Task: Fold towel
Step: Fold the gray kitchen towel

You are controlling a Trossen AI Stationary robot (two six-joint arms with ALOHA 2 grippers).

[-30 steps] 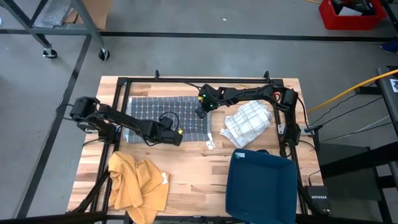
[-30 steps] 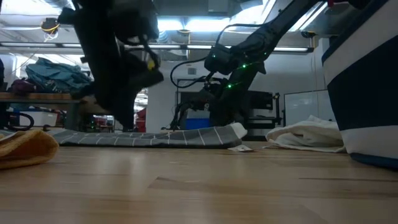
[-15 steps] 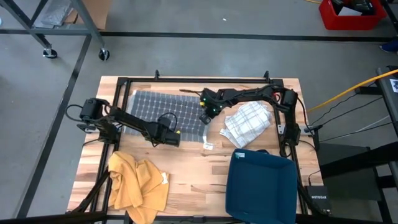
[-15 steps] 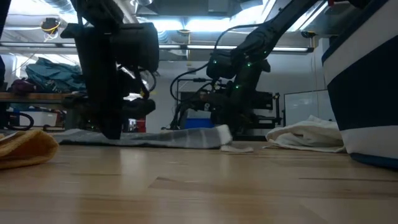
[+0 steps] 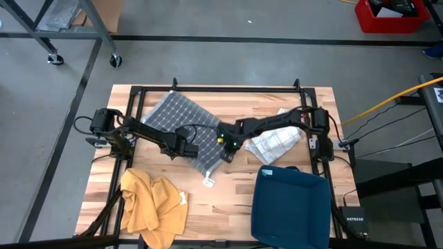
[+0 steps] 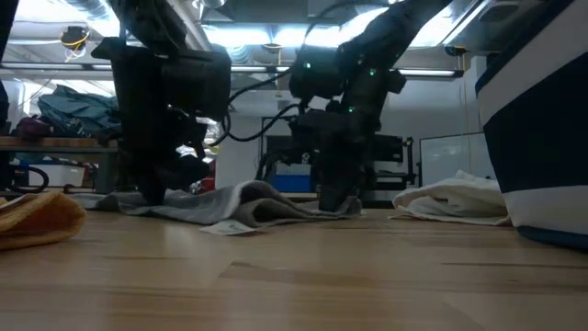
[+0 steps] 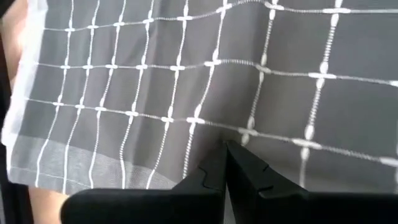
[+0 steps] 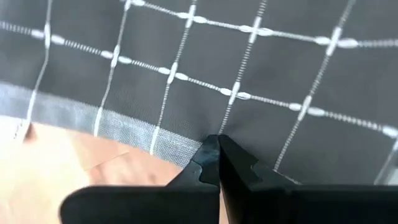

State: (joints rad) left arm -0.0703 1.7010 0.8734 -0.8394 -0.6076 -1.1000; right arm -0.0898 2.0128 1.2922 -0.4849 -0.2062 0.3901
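High view: the dark grey towel with a white grid pattern [image 5: 181,124] lies skewed on the pale wooden tabletop [image 5: 235,194], running from about 11 o'clock toward the table's centre, with a small white tag [image 5: 208,182] at its corner nearest 6 o'clock. The left gripper [image 5: 187,147] sits on the towel's edge facing 7 o'clock, and the right gripper [image 5: 225,145] on its edge facing 3 o'clock. Left wrist view: the left gripper's [image 7: 226,163] fingers are pressed together, pinching the grey cloth. Right wrist view: the right gripper's [image 8: 217,154] fingers are likewise closed together, gripping the towel at its paler woven border, bare wood showing beside it. Low view: the towel [image 6: 248,202] rises in a soft ridge between the two grippers, a relief that the overhead picture does not reveal; its tag [image 6: 225,226] lies flat on the wood, any print on it too small to read. The high view shows the crumpled mustard-yellow cloth [image 5: 154,205] at 7 o'clock, the white checked cloth [image 5: 278,137] at 3 o'clock, and the dark blue plastic bin [image 5: 291,205] at 5 o'clock. A small box beside the table bears writing that seems to read NETGEAR [image 5: 354,216].
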